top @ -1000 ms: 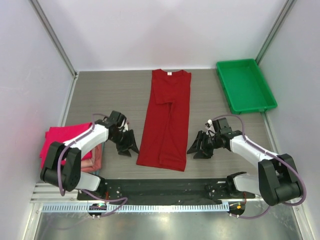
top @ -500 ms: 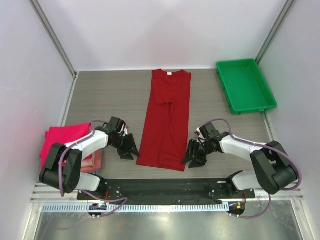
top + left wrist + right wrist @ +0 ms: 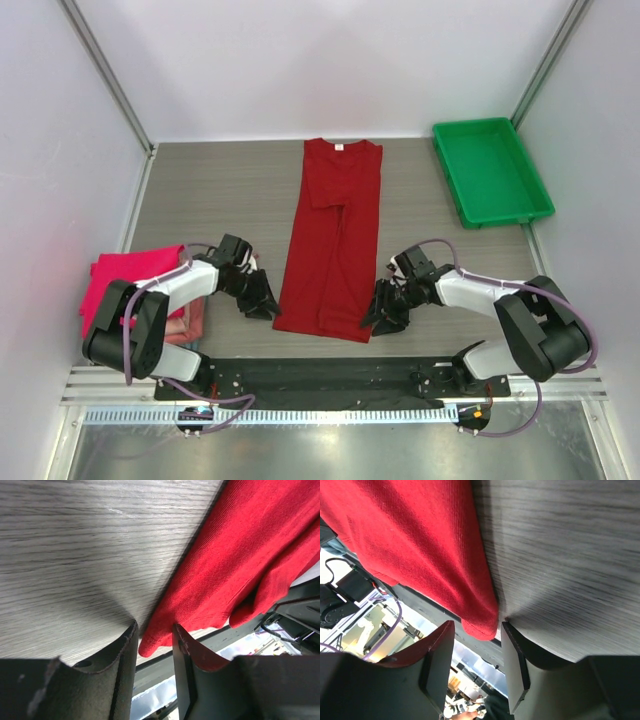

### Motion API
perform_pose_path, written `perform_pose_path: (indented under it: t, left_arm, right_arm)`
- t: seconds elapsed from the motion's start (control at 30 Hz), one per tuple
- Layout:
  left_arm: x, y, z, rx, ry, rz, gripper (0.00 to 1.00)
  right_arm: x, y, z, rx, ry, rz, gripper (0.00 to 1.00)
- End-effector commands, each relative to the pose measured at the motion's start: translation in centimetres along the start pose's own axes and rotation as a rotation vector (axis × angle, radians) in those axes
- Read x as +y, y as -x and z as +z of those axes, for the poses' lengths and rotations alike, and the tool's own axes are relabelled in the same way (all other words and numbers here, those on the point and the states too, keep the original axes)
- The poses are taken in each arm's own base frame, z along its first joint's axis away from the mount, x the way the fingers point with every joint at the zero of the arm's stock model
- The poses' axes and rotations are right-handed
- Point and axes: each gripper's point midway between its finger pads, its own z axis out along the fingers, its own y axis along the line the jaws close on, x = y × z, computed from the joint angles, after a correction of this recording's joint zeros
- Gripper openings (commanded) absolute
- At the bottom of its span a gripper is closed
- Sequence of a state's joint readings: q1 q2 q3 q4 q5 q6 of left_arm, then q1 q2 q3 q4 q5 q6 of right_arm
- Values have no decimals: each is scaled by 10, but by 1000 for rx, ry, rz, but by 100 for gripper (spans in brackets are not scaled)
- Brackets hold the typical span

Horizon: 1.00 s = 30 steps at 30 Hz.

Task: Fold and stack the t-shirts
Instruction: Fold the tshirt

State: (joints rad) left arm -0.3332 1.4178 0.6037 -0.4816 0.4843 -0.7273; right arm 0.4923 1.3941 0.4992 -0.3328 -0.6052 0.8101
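The right arm has slid inward since a second ago. Now the left gripper (image 3: 262, 300) straddles the near-left hem corner of the dark crimson t-shirt (image 3: 335, 230), jaws apart, cloth between them but not pinched. Same deal for the right gripper (image 3: 386, 310) at the other corner. The folded pink t-shirts (image 3: 125, 275) sit off the left gripper's outer side, well apart.
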Motion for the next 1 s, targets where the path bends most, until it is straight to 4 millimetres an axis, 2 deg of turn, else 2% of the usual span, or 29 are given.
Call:
perform_pose_path:
  t: [0.0, 0.3, 0.37, 0.4, 0.43, 0.47, 0.5, 0.53, 0.57, 0.7, 0.73, 0.8, 0.83, 0.93, 0.97]
  left_arm:
    - [0, 3, 3, 0, 0, 12, 35]
    - [3, -2, 7, 9, 6, 39, 34]
    - [1, -3, 8, 16, -4, 42, 25]
    - [0, -3, 8, 17, -11, 46, 18]
    - [0, -2, 8, 14, -13, 49, 6]
    - [-1, -3, 8, 16, -17, 48, 4]
    - [-2, -2, 8, 13, -20, 50, 2]
    - [-3, 0, 7, 8, -22, 56, 0]
    - [-5, 1, 5, 3, -26, 61, 0]
    - [-22, 14, -10, -44, -57, 123, 0]
    - [-32, 22, -17, -67, -80, 147, 0]
    - [-45, 29, -27, -87, -114, 183, 0]
    - [-56, 36, -33, -108, -134, 208, 0]
    - [-78, 49, -48, -143, -174, 270, 0]
    - [-83, 52, -51, -153, -183, 289, 0]
  right_arm:
    - [-30, 6, 6, -61, -132, 1, 48]
    - [-27, 2, 19, -28, -129, -7, 41]
    - [-26, 2, 20, -27, -127, -10, 40]
    - [-25, 2, 21, -27, -125, -11, 39]
    - [-24, 3, 21, -30, -123, -15, 38]
    - [-25, 2, 21, -27, -123, -21, 37]
    - [-21, 2, 20, -28, -106, -29, 29]
    - [-21, 2, 19, -31, -105, -31, 11]
    - [-22, 2, 16, -37, -118, -35, 2]
    - [-12, 4, -1, -54, -79, -88, 2]
    - [-5, 5, -8, -68, -48, -115, 2]
    - [5, 14, -22, -94, -19, -148, 1]
    - [19, 22, -33, -127, 23, -176, 2]
    - [33, 31, -50, -165, 53, -235, 2]
    - [44, 39, -58, -193, 72, -259, 2]
